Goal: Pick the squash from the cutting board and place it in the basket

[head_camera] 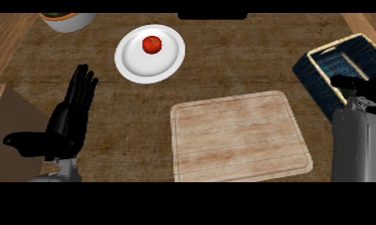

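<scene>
The wooden cutting board point(238, 137) lies in the lower middle of the counter with nothing on it. No squash shows anywhere in the head view. The dark blue basket point(323, 64) with a tan rim stands at the right edge. My right forearm rises along the right side, and my right hand point(351, 84) is over the basket's near part, mostly hidden by the wrist. My left hand point(73, 107) rests open at the left, fingers straight and pointing up, holding nothing.
A white plate point(165, 67) with a red round fruit point(152, 45) sits at the upper middle. A grey pot point(70, 21) stands at the top left. A dark object point(211, 16) sits at the top edge.
</scene>
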`<state>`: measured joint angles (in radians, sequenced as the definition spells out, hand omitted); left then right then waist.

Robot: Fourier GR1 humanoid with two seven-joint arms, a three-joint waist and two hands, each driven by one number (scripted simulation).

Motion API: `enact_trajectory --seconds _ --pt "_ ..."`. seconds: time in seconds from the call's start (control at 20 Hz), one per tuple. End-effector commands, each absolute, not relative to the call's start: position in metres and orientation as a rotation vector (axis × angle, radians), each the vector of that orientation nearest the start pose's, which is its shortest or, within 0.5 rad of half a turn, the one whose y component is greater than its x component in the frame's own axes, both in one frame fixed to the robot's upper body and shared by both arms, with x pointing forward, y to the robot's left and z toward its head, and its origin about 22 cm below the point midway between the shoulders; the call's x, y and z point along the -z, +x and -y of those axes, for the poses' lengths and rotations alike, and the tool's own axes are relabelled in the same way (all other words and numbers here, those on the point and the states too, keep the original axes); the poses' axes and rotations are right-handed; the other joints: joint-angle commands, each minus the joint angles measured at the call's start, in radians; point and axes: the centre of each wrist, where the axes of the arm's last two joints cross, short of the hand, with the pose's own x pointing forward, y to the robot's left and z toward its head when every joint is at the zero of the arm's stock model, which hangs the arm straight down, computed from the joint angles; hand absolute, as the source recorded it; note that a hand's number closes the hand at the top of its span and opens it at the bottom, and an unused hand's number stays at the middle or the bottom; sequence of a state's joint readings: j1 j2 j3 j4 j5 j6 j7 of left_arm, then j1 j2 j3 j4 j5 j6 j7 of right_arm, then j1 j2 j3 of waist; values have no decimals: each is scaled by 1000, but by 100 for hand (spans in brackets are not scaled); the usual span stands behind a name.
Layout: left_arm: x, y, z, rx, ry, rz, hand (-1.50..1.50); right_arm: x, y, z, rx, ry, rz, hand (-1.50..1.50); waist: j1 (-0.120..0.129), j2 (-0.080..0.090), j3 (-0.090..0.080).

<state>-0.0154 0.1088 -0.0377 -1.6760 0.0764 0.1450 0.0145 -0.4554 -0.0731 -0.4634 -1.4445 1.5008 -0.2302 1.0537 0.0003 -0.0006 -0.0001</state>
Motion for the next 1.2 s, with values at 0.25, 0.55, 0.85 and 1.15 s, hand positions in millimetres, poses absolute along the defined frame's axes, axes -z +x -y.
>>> enact_trajectory --seconds 0.25,0.55,0.85,1.15 --pt "-31 241 -235 -57 93 1687 0 -121 329 301 393 -1604 693 -150 4 0 0" --pt "-28 250 -220 -45 97 1673 0 -133 327 311 460 -1767 805 -150 0 1 0" --pt "-34 244 -251 -48 94 1671 0 -157 289 300 531 -1852 760 -150 -6 -3 -1" --pt "-28 235 -236 -62 100 1668 0 -184 241 298 705 -1887 731 -150 -15 -6 -1"
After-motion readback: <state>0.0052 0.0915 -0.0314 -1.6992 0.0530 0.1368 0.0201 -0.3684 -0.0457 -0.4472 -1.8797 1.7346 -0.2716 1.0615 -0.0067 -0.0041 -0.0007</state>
